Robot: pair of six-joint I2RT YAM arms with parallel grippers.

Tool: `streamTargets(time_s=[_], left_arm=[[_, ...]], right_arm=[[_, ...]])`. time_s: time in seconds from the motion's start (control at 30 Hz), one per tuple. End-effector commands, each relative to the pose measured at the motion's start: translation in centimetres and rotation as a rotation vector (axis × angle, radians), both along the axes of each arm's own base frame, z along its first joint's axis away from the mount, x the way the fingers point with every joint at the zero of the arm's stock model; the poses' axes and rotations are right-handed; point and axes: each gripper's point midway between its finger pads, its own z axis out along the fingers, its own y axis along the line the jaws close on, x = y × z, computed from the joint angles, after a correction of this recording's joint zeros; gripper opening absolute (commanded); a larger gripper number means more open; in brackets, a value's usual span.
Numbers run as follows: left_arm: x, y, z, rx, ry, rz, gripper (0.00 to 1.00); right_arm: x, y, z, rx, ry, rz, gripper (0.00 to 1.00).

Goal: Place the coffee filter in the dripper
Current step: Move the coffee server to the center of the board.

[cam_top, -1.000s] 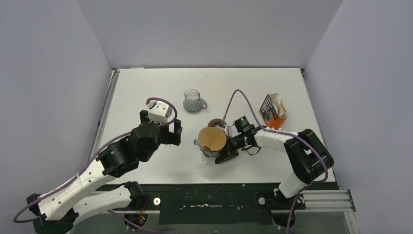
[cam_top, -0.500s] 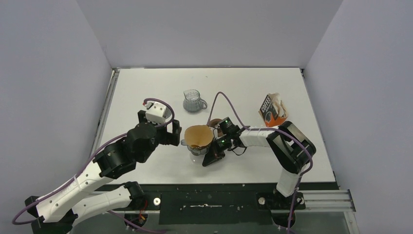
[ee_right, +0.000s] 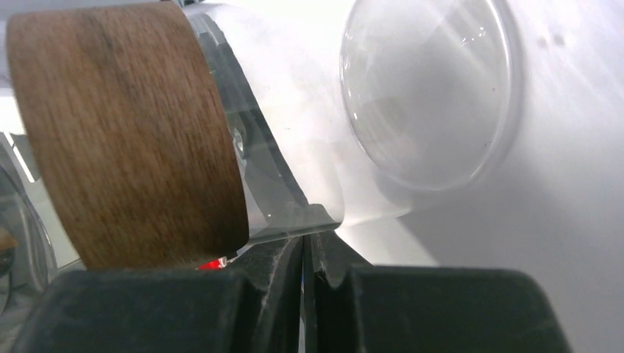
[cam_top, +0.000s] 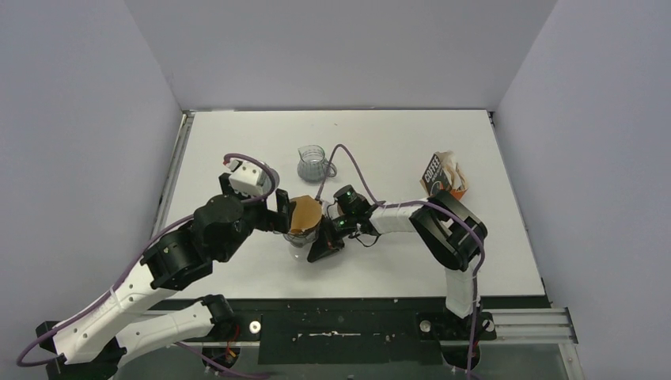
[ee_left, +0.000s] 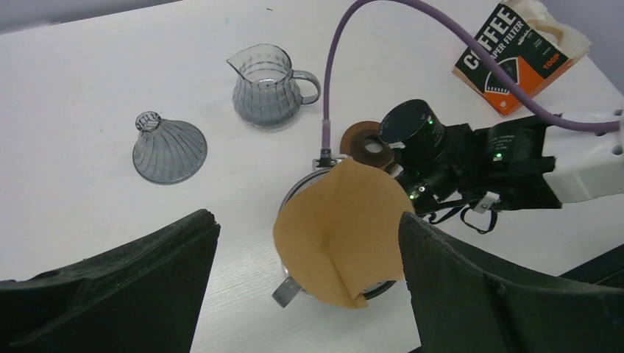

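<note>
The dripper [cam_top: 297,237] is a see-through cup with a small grey handle [ee_left: 287,293] and a brown collar [ee_right: 132,132]. It stands left of the table's middle. A tan-brown paper cone [cam_top: 305,214] sits tilted in its mouth [ee_left: 338,228]. My right gripper [cam_top: 315,248] is shut on a thin clear edge at the dripper's base [ee_right: 287,213], its jaws [ee_right: 304,243] pressed together. My left gripper [cam_top: 282,215] is open just left of the cup, fingers wide on either side of the cone [ee_left: 307,220] without touching it. No loose white coffee filter is in view.
A ribbed glass jug [cam_top: 314,165] stands behind the dripper. An upturned smoky ribbed cone [ee_left: 168,149] sits left of it. A loose brown ring [ee_left: 366,143] lies by the right wrist. A filter pack [cam_top: 443,176] with pale paper poking out lies at the right.
The right gripper has carried the dripper and its tan cone leftward, up to the left gripper. The cone now tilts more. The left arm shifted slightly left.
</note>
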Motion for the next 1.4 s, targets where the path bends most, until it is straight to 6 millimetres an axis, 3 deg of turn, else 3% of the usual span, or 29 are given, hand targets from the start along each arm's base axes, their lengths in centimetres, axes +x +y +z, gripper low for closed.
streamTargets(time_s=[0.0,0.9,1.17,1.37], left_arm=[[-0.2,-0.7,2.7,-0.035,-0.03,-0.043,0.9],[-1.6,-0.8,2.7,-0.054,0.005,-0.105,0.9],[-1.8,-0.6,2.9,-0.061,0.005,-0.109,0.9],[-1.9,-0.3,3.0,-0.061,0.002,-0.106,0.9]], right_arm=[[2.2,3.7,2.0,0.089,-0.067,-0.025,0.0],[7.5,17.5,2.6,0.198,-0.052,-0.088,0.0],[8.4,20.3,2.4,0.22,-0.037,-0.099,0.0],[8.4,20.4,2.8,0.224,-0.046,-0.104,0.0]])
